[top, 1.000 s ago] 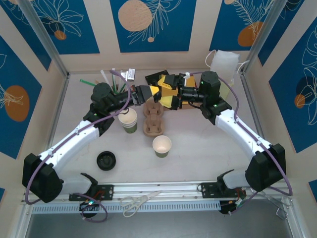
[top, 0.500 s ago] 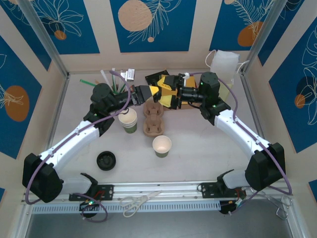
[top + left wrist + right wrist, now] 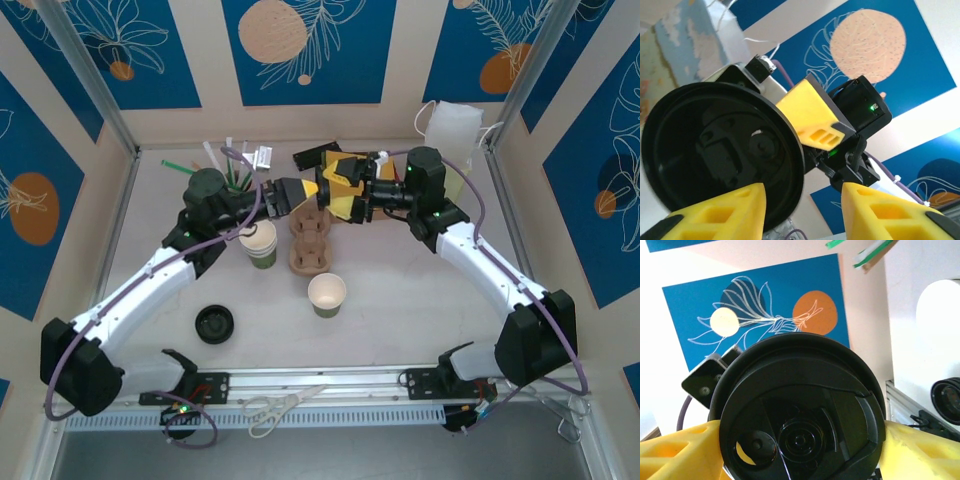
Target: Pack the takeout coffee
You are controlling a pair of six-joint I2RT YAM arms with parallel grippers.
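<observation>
Currently the right claw point(image 3: 800, 432) is clamped by its yellow fingers on the rim of a round black plastic lid point(image 3: 800, 405). It holds the lid off the pale bench point(image 3: 400, 290), and the top with the sip hole faces the right wrist camera. The left claw point(image 3: 802, 192) faces it from just beside, fingers apart and gripping nothing, looking into the lid's hollow underside. The takeout coffee, as I judge it, is not yet put together. A stack of small green paper cups with cream insides point(image 3: 259, 243) stands open just left of a brown cardboard cup carrier point(image 3: 310, 240). Another open green cup point(image 3: 327, 294) stands nearer the arms. A second black lid point(image 3: 214, 323) lies on the bench by the left arm, and a white bag with handles point(image 3: 452, 125) stands at the far right. The rim grip looks slight, so the thin lid could flex and spring free. The two claws are close enough to knock together. A lid pressed on askew could crush or tip a light paper cup. No brand, label or writing can be read. The wall panels carry only leaf and circle drawings.
</observation>
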